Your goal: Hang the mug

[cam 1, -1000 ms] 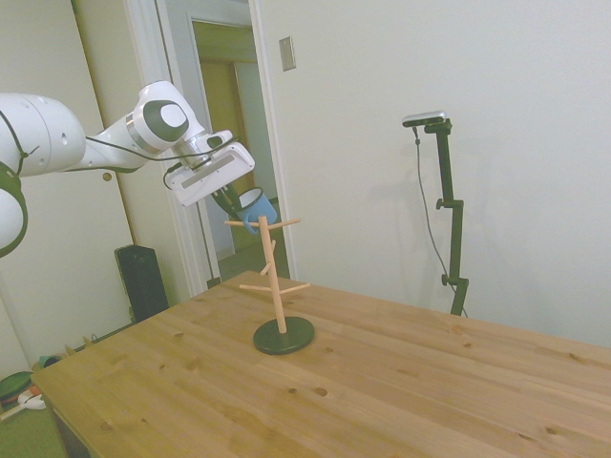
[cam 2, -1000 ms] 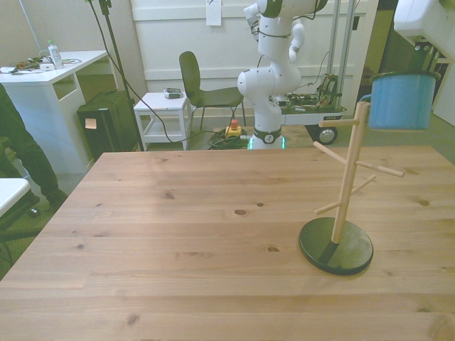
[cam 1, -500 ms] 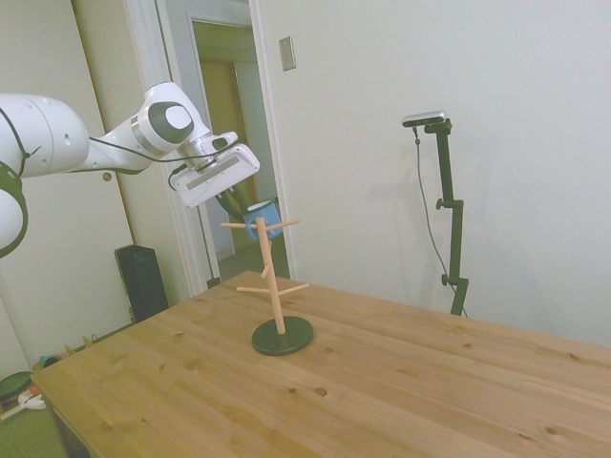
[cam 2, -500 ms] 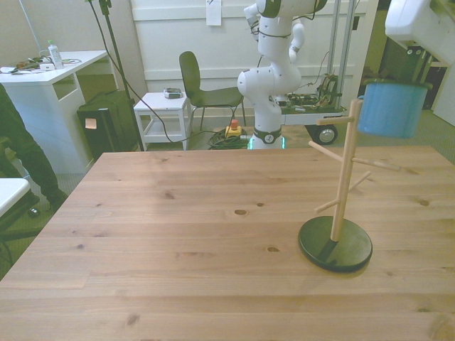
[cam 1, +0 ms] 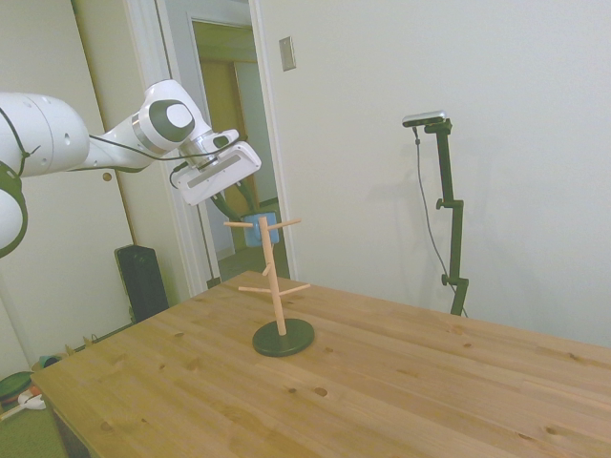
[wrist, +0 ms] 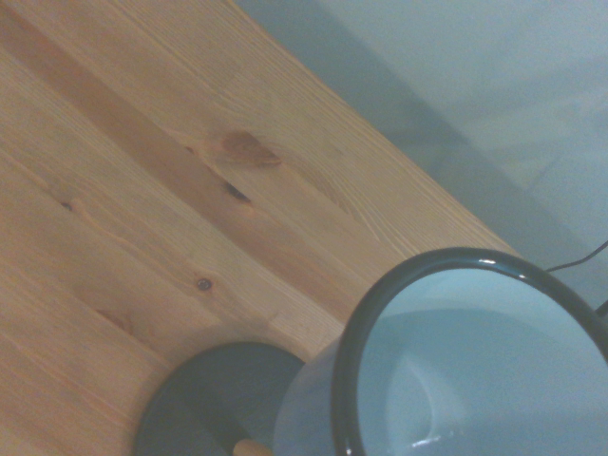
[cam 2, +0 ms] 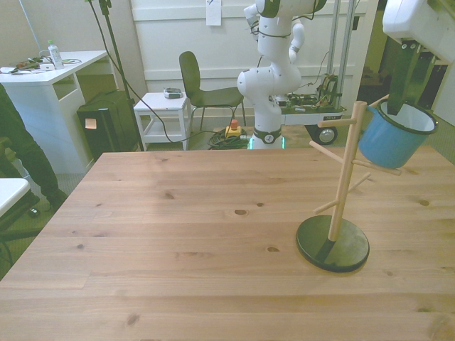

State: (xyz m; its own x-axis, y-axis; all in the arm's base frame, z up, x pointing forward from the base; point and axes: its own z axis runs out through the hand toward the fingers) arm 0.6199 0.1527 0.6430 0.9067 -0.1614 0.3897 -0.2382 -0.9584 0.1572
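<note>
The light-blue mug (cam 2: 392, 142) hangs tilted on the front view's right side of the wooden peg stand (cam 2: 343, 177), level with an upper peg, and its white inside shows. Its handle is hidden. In the side view the mug (cam 1: 258, 229) sits just behind the stand (cam 1: 276, 286) near the top crossbar. My gripper (cam 2: 398, 106) is directly above the mug, and one dark finger (cam 2: 402, 74) reaches down to the rim. In the side view the gripper (cam 1: 239, 204) looks open, its fingers spread over the mug. The wrist view shows the mug's dark rim (wrist: 353, 361) and the stand's black base (wrist: 195, 404).
The stand's round black base (cam 2: 333, 244) rests on the wooden table (cam 2: 178, 234) toward the front view's right. A person's dark trouser leg is at the front view's left edge. A chair (cam 2: 199, 82) and white furniture stand beyond the table.
The mug has dropped lower and tipped from upright to tilted against the stand. The gripper has stayed above it. The stand has shifted slightly toward the front view's left.
</note>
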